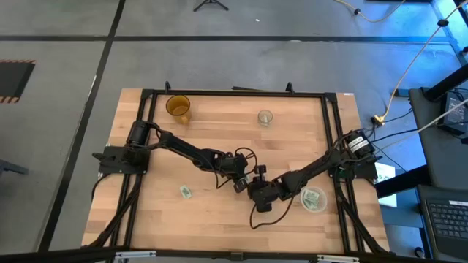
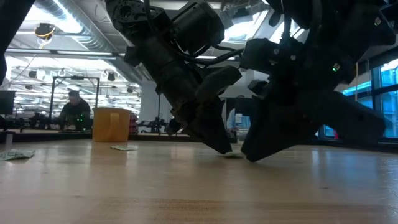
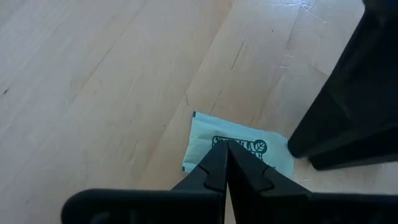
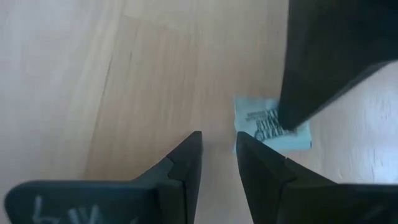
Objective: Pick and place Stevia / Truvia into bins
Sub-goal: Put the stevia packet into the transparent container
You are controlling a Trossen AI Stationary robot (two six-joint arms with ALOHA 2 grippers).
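One Stevia sachet (image 3: 249, 155), pale green with dark green print, lies flat on the wood near the table's middle, also seen in the right wrist view (image 4: 264, 127). My left gripper (image 3: 225, 146) is shut with its tips down on it. My right gripper (image 4: 219, 138) is open by a narrow gap, low over the table just beside that sachet, touching nothing. In the high view both grippers meet (image 1: 247, 187) and hide it. Another sachet (image 1: 186, 191) lies flat farther left. The clear round bin (image 1: 313, 199) by the right arm holds sachets. My left gripper presses its shut fingertips (image 3: 217, 158) down on the printed face of the sachet (image 3: 239, 148), near its middle. The fingers slant down from the table's left (image 2: 214, 134). The sachet stays flat on the table.
An amber cup (image 1: 178, 107) stands at the far left of the table and a small clear cup (image 1: 265, 117) at the far middle. The low view shows two more sachets (image 2: 124, 147) (image 2: 15, 154) on the wood and a person (image 2: 74, 109) far behind.
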